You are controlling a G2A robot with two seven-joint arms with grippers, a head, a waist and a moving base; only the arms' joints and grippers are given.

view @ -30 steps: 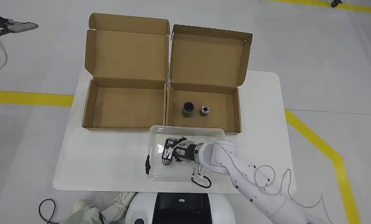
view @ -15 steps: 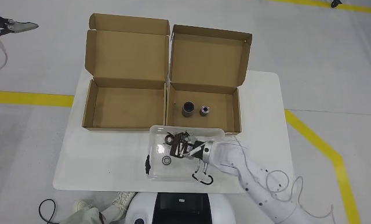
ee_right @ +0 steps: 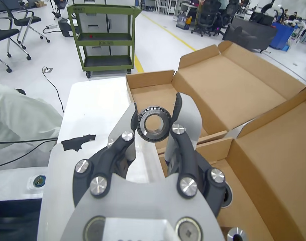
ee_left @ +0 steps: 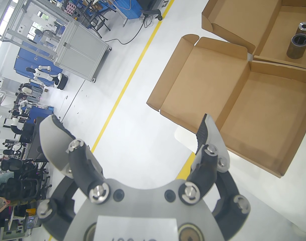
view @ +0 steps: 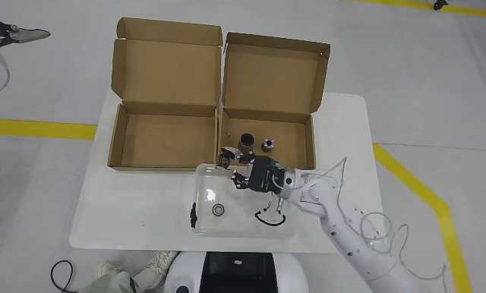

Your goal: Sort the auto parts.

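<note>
My right gripper (ee_right: 156, 106) is shut on a steel bearing ring (ee_right: 154, 125), held on edge between both fingers. In the top view this gripper (view: 231, 161) hovers over the far rim of the clear plastic tray (view: 206, 174), by the front walls where the two cardboard boxes meet. The left box (view: 163, 140) is empty. The right box (view: 292, 150) holds a dark cylinder (view: 247, 142) and a small silver part (view: 268, 145). A small bearing (view: 219, 209) lies in the tray. My left gripper (ee_left: 129, 124) is open and empty, raised off to the table's left.
A black clip (view: 193, 215) sits at the tray's left rim and a black cable hangs from my right arm over its right half. Both box lids stand open at the back. Bare white table (view: 129, 209) lies left of the tray.
My right gripper rose out of the tray with the bearing ring in it. The small bearing in the tray is now uncovered.
</note>
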